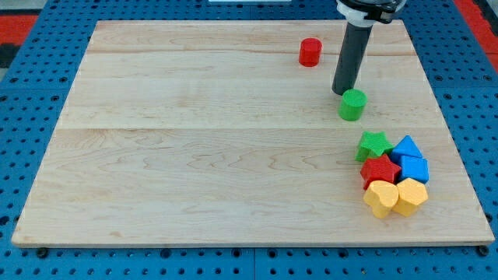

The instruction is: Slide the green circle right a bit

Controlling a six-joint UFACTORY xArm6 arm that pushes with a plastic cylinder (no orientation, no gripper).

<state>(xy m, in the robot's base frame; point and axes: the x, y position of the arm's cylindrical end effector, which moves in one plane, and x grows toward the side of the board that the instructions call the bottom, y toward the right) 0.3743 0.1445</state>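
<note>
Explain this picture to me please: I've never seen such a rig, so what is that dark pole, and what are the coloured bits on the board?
The dark pole is the robot arm's rod; there is no claw, so nothing is held. It only pushes. My tip sits just to the upper left of the green circle, close against it. The single camera looks down at a wooden board. A red cylinder stands apart near the view's top. At the lower right is a cluster: green star, red star, two blue blocks, a yellow heart and a yellow hexagon.
</note>
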